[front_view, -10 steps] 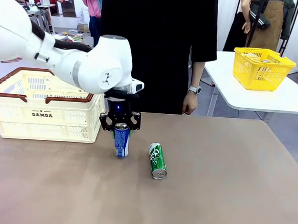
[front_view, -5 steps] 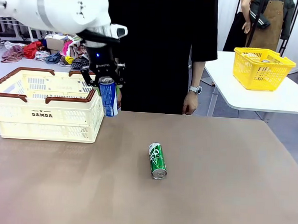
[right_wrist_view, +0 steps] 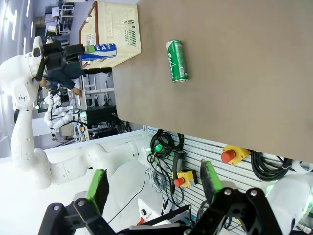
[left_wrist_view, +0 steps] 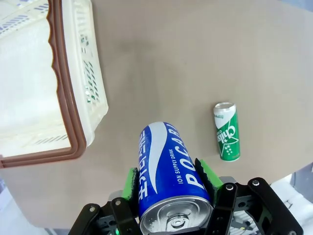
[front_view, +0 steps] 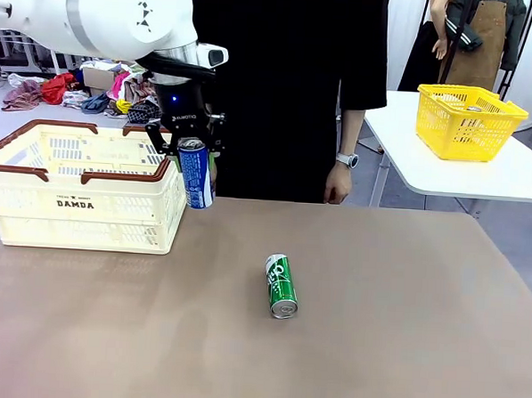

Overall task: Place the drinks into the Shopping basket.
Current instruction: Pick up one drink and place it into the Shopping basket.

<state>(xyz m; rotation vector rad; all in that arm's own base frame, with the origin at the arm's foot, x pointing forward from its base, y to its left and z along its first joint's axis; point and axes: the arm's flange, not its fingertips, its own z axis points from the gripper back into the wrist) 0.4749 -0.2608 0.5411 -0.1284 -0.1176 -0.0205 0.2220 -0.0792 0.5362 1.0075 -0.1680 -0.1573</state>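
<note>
The slim blue metal can (front_view: 196,173) hangs just beside the brown-rimmed cream slotted plastic basket (front_view: 78,205), clenched in the left claw (front_view: 195,152); the left wrist view adds its silver pull-tab end. The glossy green can (front_view: 281,285) lies on the matte brown surface (front_view: 402,331). The right claw (right_wrist_view: 152,183) gapes, released.

The front camera sits on the near side of the table (front_view: 402,331), facing straight across to the person (front_view: 280,93) at the far edge. The left wrist camera looks steeply down along the left gripper (left_wrist_view: 168,177) — very close to the blue can (left_wrist_view: 166,161) between its pads, high above the tabletop. The right wrist camera, rolled sideways, hangs well back off the near edge. All three share the green can (left_wrist_view: 226,132) and the Shopping basket (left_wrist_view: 68,98).
</note>
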